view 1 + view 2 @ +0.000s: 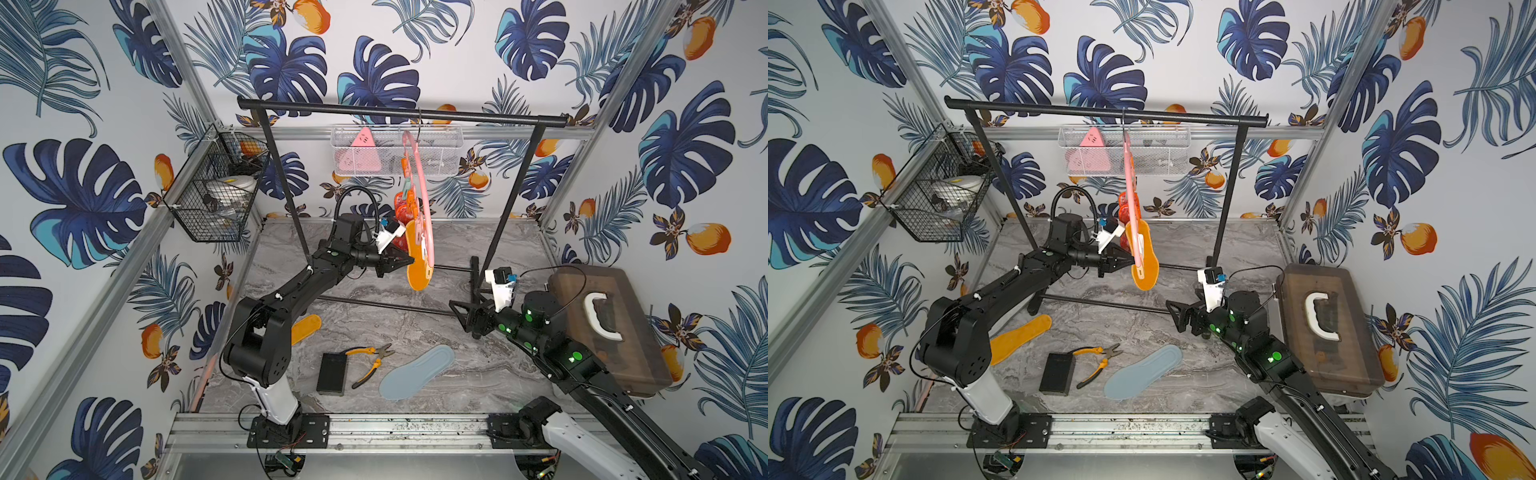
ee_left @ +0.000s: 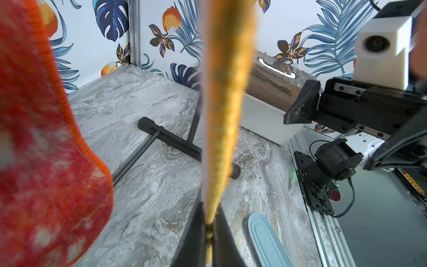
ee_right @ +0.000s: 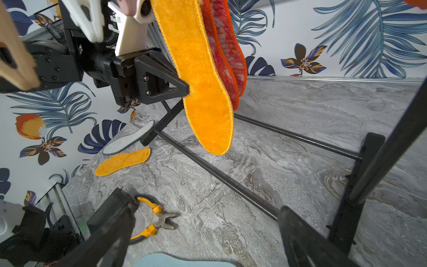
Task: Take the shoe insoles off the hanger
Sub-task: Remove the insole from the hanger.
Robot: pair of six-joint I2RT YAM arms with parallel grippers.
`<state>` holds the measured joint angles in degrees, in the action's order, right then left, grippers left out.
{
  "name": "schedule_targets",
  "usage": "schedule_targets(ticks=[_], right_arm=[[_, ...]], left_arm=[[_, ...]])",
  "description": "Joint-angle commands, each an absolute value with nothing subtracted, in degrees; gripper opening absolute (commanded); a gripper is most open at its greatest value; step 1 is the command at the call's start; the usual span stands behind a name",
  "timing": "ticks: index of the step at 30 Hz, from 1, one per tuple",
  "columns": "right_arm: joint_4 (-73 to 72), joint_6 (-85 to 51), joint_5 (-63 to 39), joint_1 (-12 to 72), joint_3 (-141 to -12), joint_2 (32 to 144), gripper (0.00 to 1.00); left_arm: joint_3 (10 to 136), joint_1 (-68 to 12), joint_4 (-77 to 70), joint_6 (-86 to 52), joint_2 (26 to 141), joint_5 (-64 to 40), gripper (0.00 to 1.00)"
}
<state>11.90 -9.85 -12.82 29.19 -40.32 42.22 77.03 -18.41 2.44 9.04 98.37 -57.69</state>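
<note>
Yellow-orange insole (image 1: 417,270), hanging from the pink hanger (image 1: 420,178) on the black rack (image 1: 399,113), is clamped at its edge between the closed left jaws, red-orange insoles (image 3: 227,53) hanging just behind it. Right jaws stand wide open and empty, high over the counter (image 1: 415,328), well apart from the hanger. Left wrist view alone shows the held insole edge-on between the jaw tips; right wrist view alone shows a pale grey insole (image 3: 129,138) on the counter beside a second yellow-orange insole (image 3: 123,161), near the rack foot.
</note>
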Motion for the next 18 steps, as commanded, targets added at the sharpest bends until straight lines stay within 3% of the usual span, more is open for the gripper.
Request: schedule_targets(ticks=[1, 4, 7, 12, 18], right_arm=[[12.38, -6.31, -20.80, 28.53, -44.76, 45.95, 1.00], [11.42, -6.04, -25.45, 27.19, -47.45, 49.70, 1.00], [6.44, -7.89, -31.34, 23.68, -47.87, 51.80, 0.91], [-4.11, -15.63, -42.57, 15.28, -46.93, 54.74, 0.92], [-4.42, -13.27, -50.90, 13.21, -52.35, 61.57, 0.89]], left_arm=[[76.53, -18.46, 5.35, 13.70, 96.53, -59.73, 0.01], [75.82, -18.40, 8.24, 16.28, 94.77, -60.83, 0.00], [75.99, -18.37, 14.31, 20.98, 92.99, -61.96, 0.00], [75.81, -18.06, 22.75, 27.26, 90.04, -61.15, 0.00], [75.33, -17.31, 29.75, 32.56, 87.40, -60.82, 0.00]])
